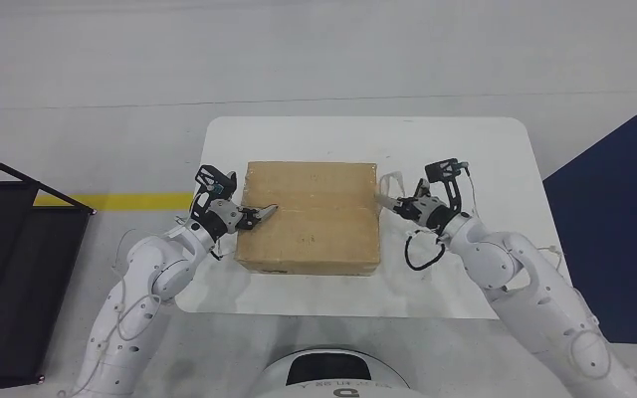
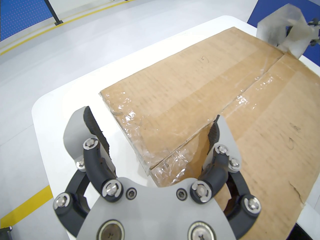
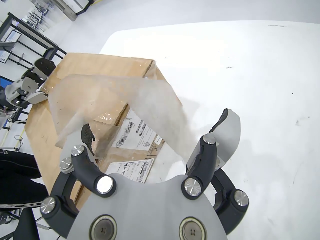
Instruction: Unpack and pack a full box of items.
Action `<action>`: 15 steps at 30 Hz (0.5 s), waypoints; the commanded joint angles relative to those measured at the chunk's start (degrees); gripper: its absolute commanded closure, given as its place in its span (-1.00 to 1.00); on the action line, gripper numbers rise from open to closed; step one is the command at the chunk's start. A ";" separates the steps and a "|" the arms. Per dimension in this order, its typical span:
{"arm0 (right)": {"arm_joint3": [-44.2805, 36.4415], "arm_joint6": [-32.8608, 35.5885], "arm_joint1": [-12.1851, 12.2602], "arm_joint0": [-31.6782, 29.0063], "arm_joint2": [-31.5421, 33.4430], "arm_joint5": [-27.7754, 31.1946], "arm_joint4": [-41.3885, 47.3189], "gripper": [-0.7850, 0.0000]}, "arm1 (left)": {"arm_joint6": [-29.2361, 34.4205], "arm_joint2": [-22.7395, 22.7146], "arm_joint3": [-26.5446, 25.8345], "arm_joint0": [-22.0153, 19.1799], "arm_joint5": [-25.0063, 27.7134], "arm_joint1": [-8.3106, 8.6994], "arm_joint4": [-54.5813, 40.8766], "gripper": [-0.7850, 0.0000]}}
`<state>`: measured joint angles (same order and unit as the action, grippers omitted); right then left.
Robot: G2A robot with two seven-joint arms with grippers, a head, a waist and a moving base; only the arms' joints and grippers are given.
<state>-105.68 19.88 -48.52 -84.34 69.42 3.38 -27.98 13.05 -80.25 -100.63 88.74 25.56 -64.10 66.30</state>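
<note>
At the middle of the white table [image 1: 468, 149] sits the cardboard box [image 1: 309, 216], flaps shut and its top seam [image 2: 252, 83] covered with clear tape. The left fingers [image 2: 222, 136] are spread open at one short end. One finger lies over the box top just beside the seam, and the other is out past the box's edge. At the opposite end the right fingers [image 3: 231, 126] are also spread wide, gripping nothing. A loose strip of tape [image 3: 150, 96] arches up from the box's end between them (I cannot tell whether it clings to a pad).

The step in hand looks like stripping the tape so the flaps can open. To do it well, the right fingers should close on the strip close to where it leaves the cardboard. The pull should run low and along the seam rather than straight up, since thin tape is likely to tear or curl onto itself. The left arm would do best pressing down on the lid, so the box neither slides nor lifts.
</note>
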 commanded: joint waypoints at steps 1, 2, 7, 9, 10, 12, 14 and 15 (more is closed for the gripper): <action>-0.81 0.21 -0.02 -0.50 0.59 -0.23 -0.26 -1.00 | 0.00 0.00 0.00 0.00 0.00 0.00 0.00 -1.00; -1.21 0.47 -0.06 -0.59 0.67 -0.30 -0.52 -1.00 | 0.00 0.00 0.00 0.00 0.00 0.00 0.00 -1.00; -2.91 1.69 -0.46 -0.08 0.04 -1.96 -2.52 -1.00 | 0.00 0.00 0.00 0.00 0.00 0.00 0.00 -1.00; -4.11 2.23 -0.67 0.28 -0.40 -3.13 -3.37 -1.00 | 0.00 0.00 0.00 0.00 0.00 0.00 0.00 -1.00; -4.83 2.52 -0.78 0.49 -0.64 -3.78 -3.86 -1.00 | 0.00 0.00 0.00 0.00 0.00 0.00 0.00 -1.00; -6.20 3.68 -1.00 0.93 -1.52 -4.93 -5.09 -1.00 | 0.00 0.00 0.00 0.00 0.00 0.00 0.00 -1.00; -7.30 5.82 -1.30 1.78 -3.24 -6.28 -7.05 -1.00 | 0.00 0.00 0.00 0.00 0.00 0.00 0.00 -1.00; -7.64 7.07 -1.51 2.51 -4.40 -7.21 -8.38 -1.00 | 0.00 0.00 0.00 0.00 0.00 0.00 0.00 -1.00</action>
<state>-112.96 25.48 -49.84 -82.60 66.26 -2.88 -34.86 13.05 -80.25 -100.63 88.74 25.56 -64.10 66.30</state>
